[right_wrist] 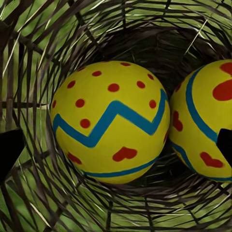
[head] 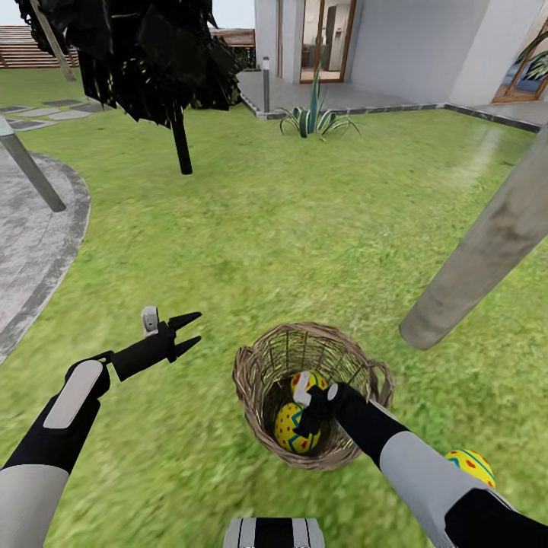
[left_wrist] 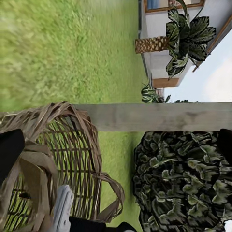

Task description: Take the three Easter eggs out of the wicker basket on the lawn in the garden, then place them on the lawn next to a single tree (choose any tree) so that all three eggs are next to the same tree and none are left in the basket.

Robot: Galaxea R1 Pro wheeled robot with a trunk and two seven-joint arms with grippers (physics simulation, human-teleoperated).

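The right gripper (head: pixel 307 426) is lowered inside the basket (head: pixel 251 380), below the braided rim. Its jaws are spread, with nothing clamped between them; in the right wrist view the two dark fingertips (right_wrist: pixel 9 152) are seen at opposite edges, clear of the woven wall. One egg (right_wrist: pixel 110 122) is centred between the jaws, just ahead of them, and a second egg (right_wrist: pixel 205 121) is seen touching it, nearer one fingertip. In the head view these two eggs are stacked close against the gripper at the basket floor. Room inside the basket is tight: wicker wall on all sides.

The left gripper (head: pixel 185 332) is held over open lawn (head: pixel 304 221), beside the basket and apart from it. Its jaws are spread and nothing is held.

A third egg (head: pixel 470 466) is seen on the grass outside the basket, partly hidden behind the right forearm, near the base of the pale trunk (head: pixel 487 243). The trunk is seen leaning, just beside the basket rim.

Open grass extends ahead. Grey paving (head: pixel 30 243) borders the lawn beyond the left arm, and a black tree (head: pixel 181 144) stands well apart.
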